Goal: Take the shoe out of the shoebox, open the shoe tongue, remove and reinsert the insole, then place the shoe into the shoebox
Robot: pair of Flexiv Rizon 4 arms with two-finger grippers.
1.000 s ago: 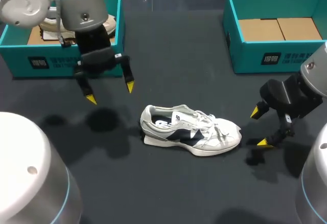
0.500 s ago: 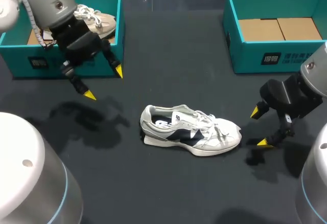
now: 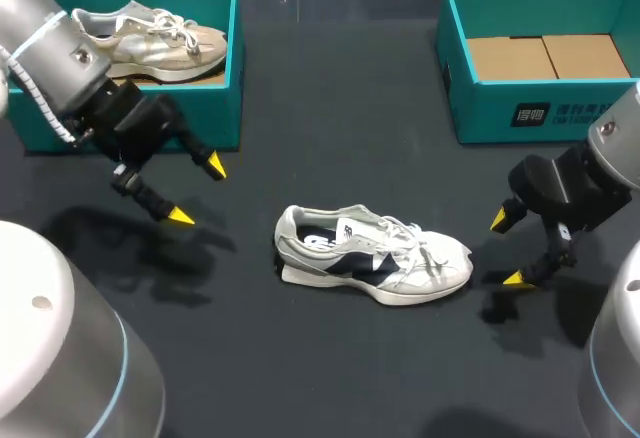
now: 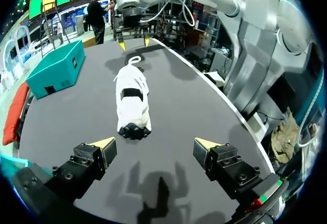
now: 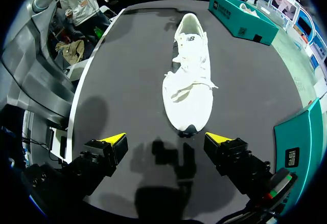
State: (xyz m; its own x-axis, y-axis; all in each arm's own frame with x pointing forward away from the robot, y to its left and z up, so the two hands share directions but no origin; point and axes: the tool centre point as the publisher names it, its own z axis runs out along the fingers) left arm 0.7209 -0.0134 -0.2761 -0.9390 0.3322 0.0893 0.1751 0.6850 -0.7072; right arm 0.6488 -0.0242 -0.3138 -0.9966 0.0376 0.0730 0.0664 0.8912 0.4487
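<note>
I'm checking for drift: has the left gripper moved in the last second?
Yes. The left gripper swung leftward, away from the shoe, its arm uncovering the left shoebox.

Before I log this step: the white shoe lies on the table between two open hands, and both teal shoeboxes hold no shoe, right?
No. The head view shows a beige shoe in the left shoebox; only the right shoebox holds none. The white shoe does lie between the open left hand and right hand.

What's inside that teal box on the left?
A pale sneaker with white laces lies in the left shoebox. A strip of brown lining shows; the floor beneath the sneaker is covered.
</note>
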